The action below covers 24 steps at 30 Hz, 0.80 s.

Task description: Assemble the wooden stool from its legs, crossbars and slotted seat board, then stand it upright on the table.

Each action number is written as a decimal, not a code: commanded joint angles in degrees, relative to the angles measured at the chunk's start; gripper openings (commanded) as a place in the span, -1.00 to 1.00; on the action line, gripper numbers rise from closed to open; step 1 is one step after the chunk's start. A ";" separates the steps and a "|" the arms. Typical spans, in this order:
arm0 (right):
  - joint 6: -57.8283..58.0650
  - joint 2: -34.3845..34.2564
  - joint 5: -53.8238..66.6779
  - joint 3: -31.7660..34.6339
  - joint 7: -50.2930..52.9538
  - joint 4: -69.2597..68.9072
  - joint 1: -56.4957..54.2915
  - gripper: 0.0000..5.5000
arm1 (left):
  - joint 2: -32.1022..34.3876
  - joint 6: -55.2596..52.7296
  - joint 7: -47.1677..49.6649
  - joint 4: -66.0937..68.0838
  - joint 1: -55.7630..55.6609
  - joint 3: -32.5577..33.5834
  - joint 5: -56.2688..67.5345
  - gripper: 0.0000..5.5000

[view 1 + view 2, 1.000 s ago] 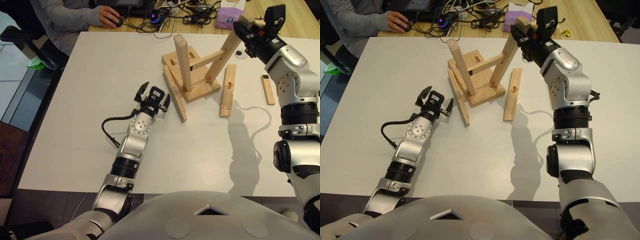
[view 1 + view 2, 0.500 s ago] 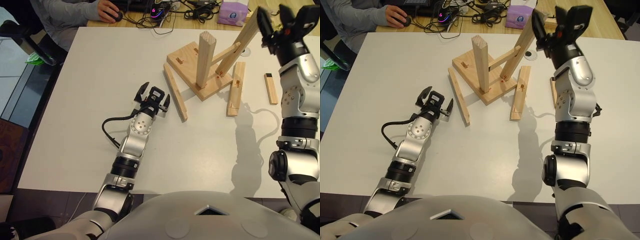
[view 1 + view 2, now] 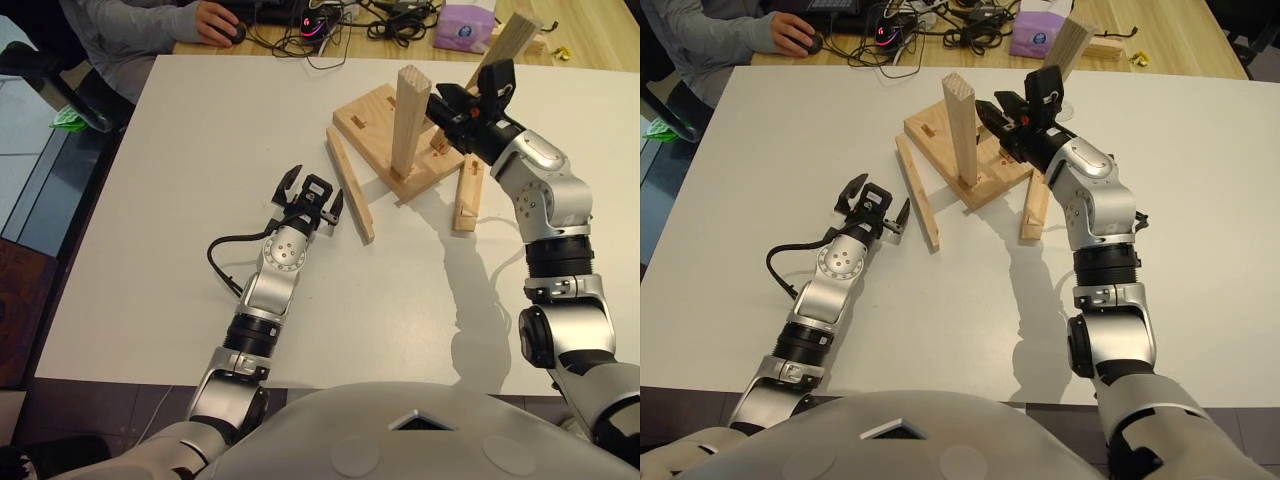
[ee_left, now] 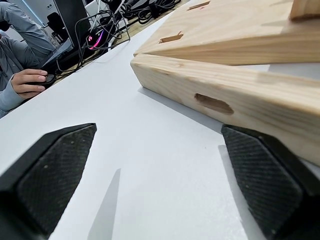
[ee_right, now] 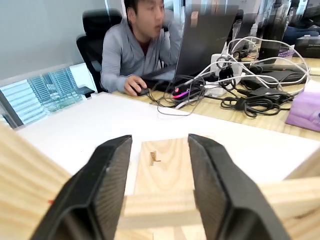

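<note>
Your right gripper (image 3: 468, 98) hangs with fingers spread just above the crossbar (image 5: 160, 206). The bar runs across the gap between them, from the standing leg (image 3: 409, 120) to the leaning leg (image 3: 512, 38), on the seat board (image 3: 365, 115) at the far middle of the table (image 3: 200, 150). Your left gripper (image 3: 310, 193), also spread and empty, sits low with a loose leg (image 3: 350, 195) just beside it on its right, long axis pointing away from you toward the board. A second loose leg (image 3: 467, 195) lies by the board's right edge, nearer the right arm.
</note>
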<state>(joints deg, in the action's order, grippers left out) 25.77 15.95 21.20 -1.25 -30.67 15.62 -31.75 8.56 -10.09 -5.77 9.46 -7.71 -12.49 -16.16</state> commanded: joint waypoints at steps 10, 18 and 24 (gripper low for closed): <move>2.94 -2.18 10.89 8.74 -2.20 -16.94 4.68 -0.99 | 0.65 -0.65 -0.57 -1.75 1.21 0.36 0.23 0.69; 7.57 11.25 16.92 13.39 -12.24 -30.61 17.95 -0.99 | 2.31 -2.51 -1.15 -5.94 3.64 2.93 1.21 0.69; 7.16 19.56 12.24 4.85 -21.47 -33.10 29.66 -0.74 | 2.50 -3.62 -1.45 -8.06 5.04 3.30 1.41 0.69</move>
<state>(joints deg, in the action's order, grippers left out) 33.70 34.14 35.24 5.86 -50.85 -15.94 -3.74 10.80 -12.72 -6.95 2.51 -3.10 -9.59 -15.03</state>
